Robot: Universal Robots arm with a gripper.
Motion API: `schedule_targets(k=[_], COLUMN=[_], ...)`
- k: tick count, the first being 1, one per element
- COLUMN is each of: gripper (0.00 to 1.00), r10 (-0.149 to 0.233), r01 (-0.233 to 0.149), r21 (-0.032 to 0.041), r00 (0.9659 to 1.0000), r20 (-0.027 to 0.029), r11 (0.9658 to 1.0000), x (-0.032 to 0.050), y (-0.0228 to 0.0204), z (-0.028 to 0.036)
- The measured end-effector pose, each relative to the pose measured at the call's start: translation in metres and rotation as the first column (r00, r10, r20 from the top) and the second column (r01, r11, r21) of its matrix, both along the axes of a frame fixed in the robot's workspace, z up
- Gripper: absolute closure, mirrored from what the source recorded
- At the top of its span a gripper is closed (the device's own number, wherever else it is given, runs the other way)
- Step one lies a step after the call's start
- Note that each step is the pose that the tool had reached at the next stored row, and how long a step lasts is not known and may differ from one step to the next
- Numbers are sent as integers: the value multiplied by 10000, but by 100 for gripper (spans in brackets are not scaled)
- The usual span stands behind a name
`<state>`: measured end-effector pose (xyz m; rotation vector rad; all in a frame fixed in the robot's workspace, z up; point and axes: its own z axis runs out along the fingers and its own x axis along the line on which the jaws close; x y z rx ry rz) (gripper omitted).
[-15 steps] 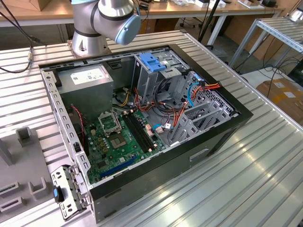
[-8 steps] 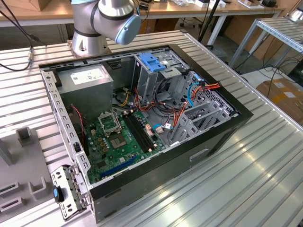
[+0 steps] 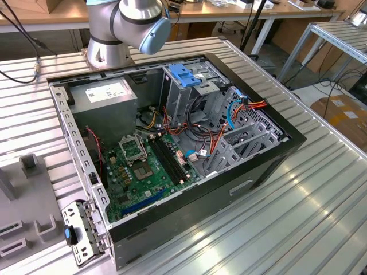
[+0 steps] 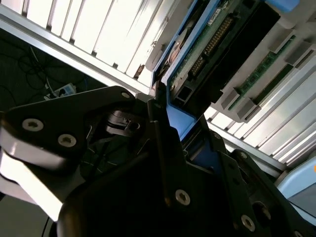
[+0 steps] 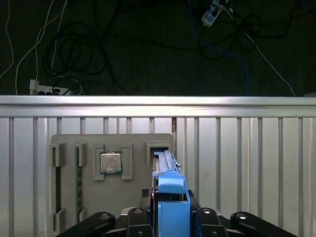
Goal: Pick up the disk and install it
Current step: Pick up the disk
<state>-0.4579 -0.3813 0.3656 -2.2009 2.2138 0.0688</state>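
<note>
The disk [image 5: 167, 168] is a flat grey-metal hard drive with blue plastic side rails. In the first wrist view it stands on edge, and in the second wrist view [image 4: 212, 44] it shows a green circuit board on its underside. The black gripper [image 5: 170, 210] is closed narrowly on the near blue rail and grips it from both sides. The drive's far end sits at a slot in the flat grey fixture tray [image 5: 113, 197]. The tray lies on the slatted aluminium table [image 5: 247, 163] and also carries a square silver processor chip [image 5: 110, 162] and a thin green memory stick [image 5: 78, 182]. In the exterior view, the open black computer case [image 3: 200, 200] lies right beside that tray [image 3: 28, 212], its tall metal cage with a light-blue top [image 3: 186, 77] ringed by red and blue cables [image 3: 229, 114].
</note>
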Motion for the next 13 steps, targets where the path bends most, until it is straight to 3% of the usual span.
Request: schedule_targets(k=[9, 13], gripper=[63, 63], r10=[0, 0], r01=[0, 0], r21=[-1, -1], r00=[10000, 10000], r20=[-2, -2], r11=[10000, 10000], x=[0, 0], y=[0, 0], z=[7, 51])
